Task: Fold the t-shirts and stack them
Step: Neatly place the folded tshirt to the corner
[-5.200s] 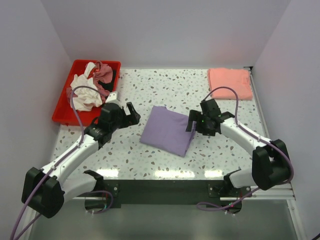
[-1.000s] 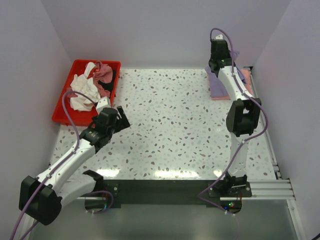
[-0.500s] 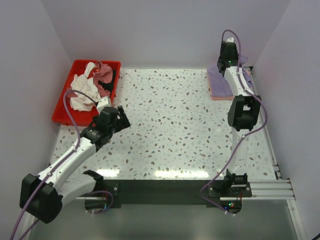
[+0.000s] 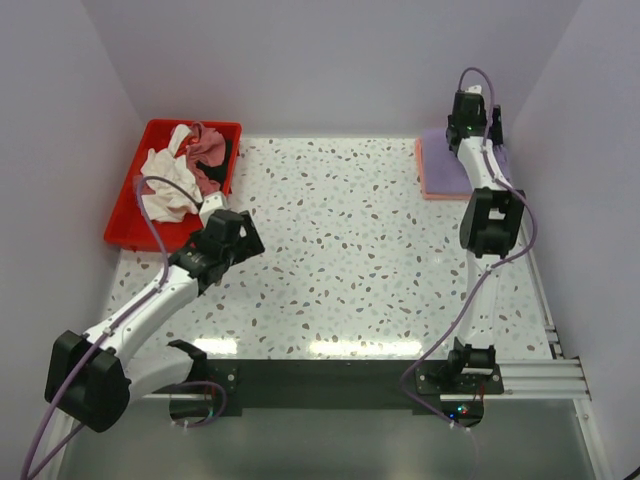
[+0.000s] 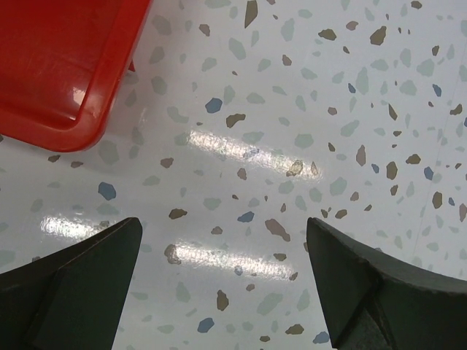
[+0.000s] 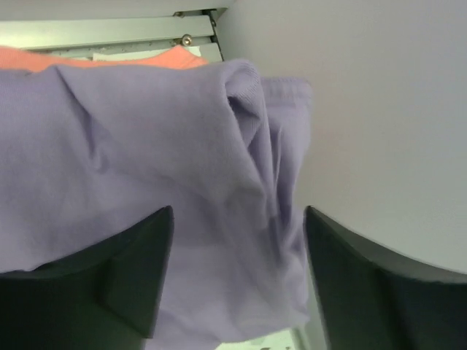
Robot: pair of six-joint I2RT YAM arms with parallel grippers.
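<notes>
Stacking upper right, we find purple shirt (image 4: 440, 162) on pink shirt (image 6: 95, 57); right gripper (image 6: 237, 215) and left gripper (image 5: 222, 226) both released; shirts (image 4: 170, 185) in tray (image 4: 120, 237) remain.

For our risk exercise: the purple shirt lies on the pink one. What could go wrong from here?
The lavender t-shirt bunches by the wall, so the stack may end untidy. The open right gripper hangs close over it; lifting might snag cloth and drag it off the salmon t-shirt.

We see a white speckled table (image 4: 350, 260). At its far left stands a red tray (image 4: 122, 228); at its far right lies a folded salmon-pink t-shirt (image 4: 438, 193), mostly covered by a lavender t-shirt (image 4: 445, 160).
</notes>
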